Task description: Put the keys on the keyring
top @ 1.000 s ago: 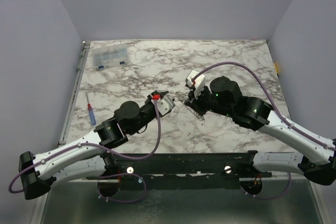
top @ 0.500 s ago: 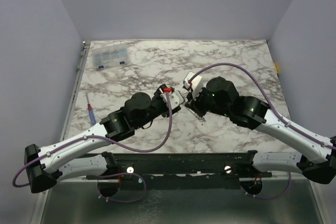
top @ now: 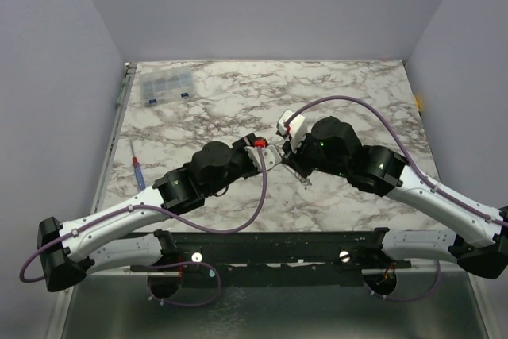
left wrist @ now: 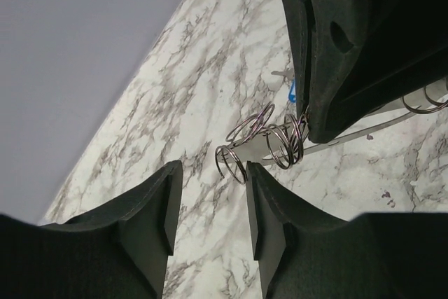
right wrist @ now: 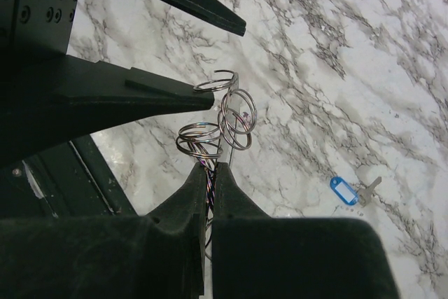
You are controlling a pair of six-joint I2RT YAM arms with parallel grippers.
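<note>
Currently the right gripper (right wrist: 212, 169) is clamped shut on the thin silvery wire keyring (right wrist: 236, 120), midway between the left and right edges of the white marble-patterned table (top: 357, 93). The left gripper (left wrist: 213, 173) has its jaws parted and empty, with its fingertips just beside the rings. A small blue oblong tag (right wrist: 342, 190) lies apart on the surface.

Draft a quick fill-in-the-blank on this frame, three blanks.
1. The right gripper has its jaws ___ on the keyring.
2. The left gripper faces the keyring with its jaws ___.
3. The tag lying on the table is ___ in colour.
Missing words: shut; open; blue.
</note>
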